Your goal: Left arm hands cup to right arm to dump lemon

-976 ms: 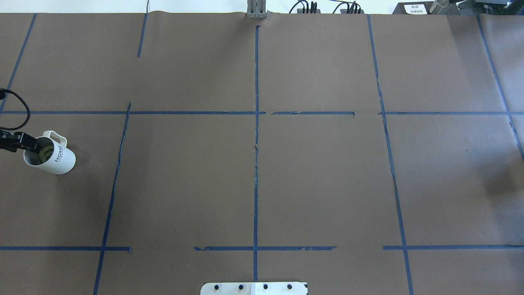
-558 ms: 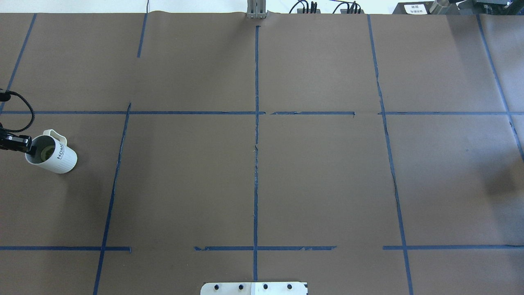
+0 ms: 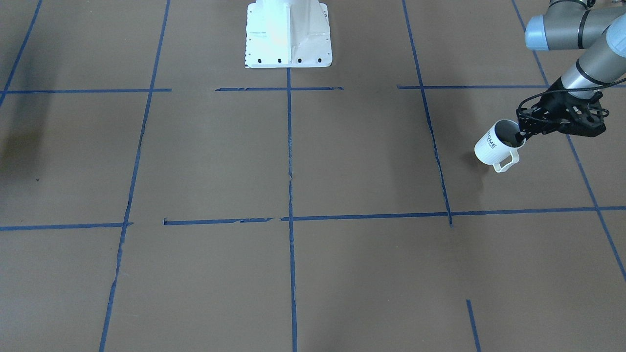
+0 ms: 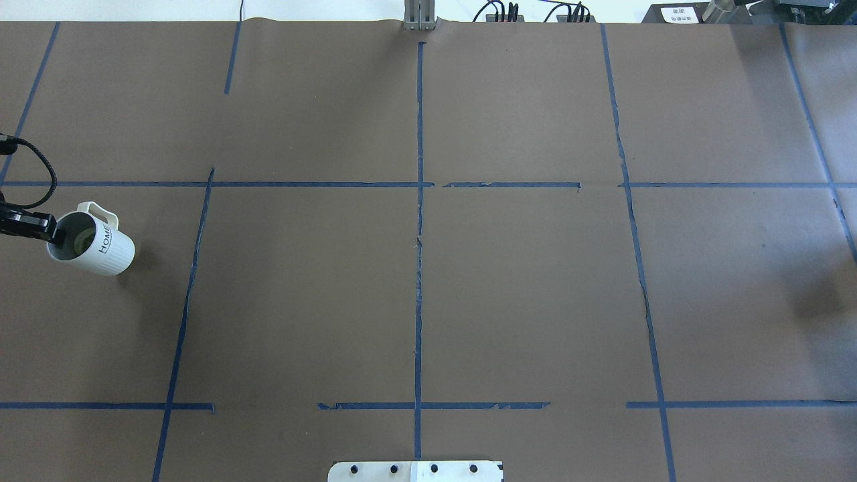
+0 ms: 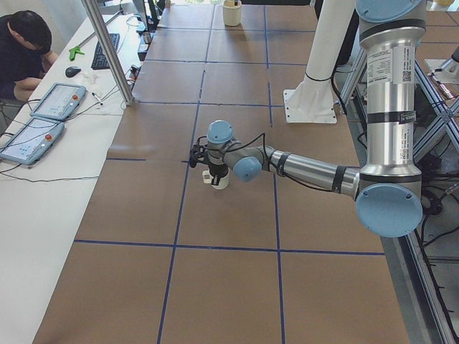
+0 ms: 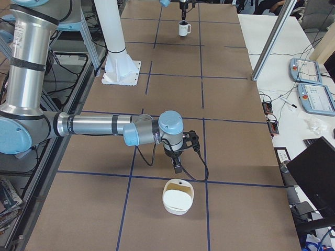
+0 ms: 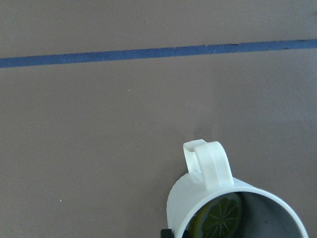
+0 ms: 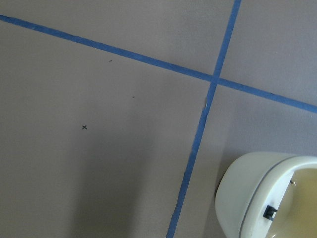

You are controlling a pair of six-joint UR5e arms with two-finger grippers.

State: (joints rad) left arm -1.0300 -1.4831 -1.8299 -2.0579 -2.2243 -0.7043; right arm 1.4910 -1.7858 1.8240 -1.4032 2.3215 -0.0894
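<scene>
While the left claw (image 3: 522,133) is pinching the rim of the white cup (image 3: 491,144), the cup is leaning over near the 9 o'clock edge of the brown table (image 4: 535,301), seen from above. Its handle is pointing toward about 12 o'clock. A lemon (image 7: 223,215) slice is lying inside the cup. Well apart from it, the right claw (image 6: 177,168) is pointing down, and a cream bowl (image 6: 178,197) is sitting at its 6 o'clock in the right side view. I cannot tell if that claw is spread or squeezed.
</scene>
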